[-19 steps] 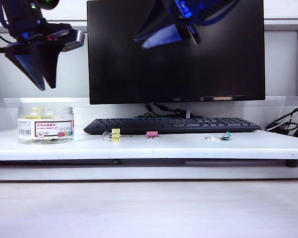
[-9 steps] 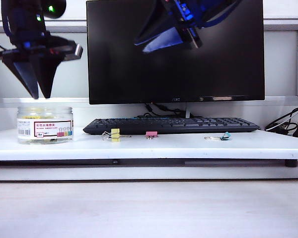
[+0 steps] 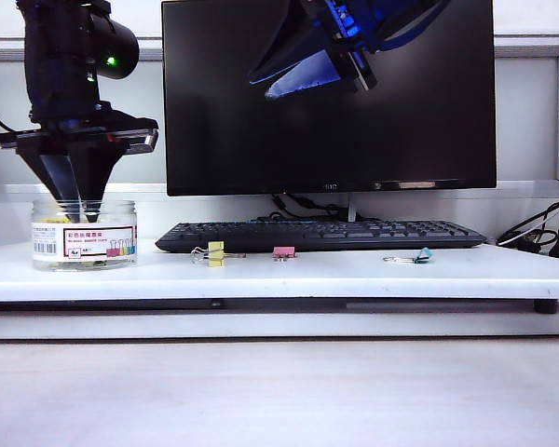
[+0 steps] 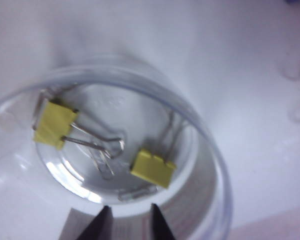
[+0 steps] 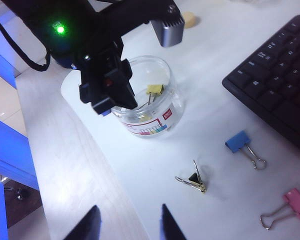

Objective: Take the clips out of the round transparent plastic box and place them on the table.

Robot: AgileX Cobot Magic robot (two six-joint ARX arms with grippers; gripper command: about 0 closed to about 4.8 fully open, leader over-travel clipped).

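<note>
Left gripper [image 3: 77, 203] dipped into mouth of squat round transparent plastic box [image 3: 84, 235] at left end of white table [image 3: 354, 276]; jaws slightly apart, gripping nothing. Two small yellow binder clips [image 4: 53, 124] [image 4: 153, 168] lie on box floor. Third yellow clip [image 3: 217, 252] on table. Right gripper [image 3: 289, 74] high before monitor [image 3: 328, 98], fingers spread, empty.

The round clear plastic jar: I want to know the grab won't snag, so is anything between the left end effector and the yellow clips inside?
Nothing visible does. The left end effector sits in the round clear plastic jar's open mouth, fingertips slightly apart, with two small yellow binder clips lying unobstructed on the bottom.
</note>
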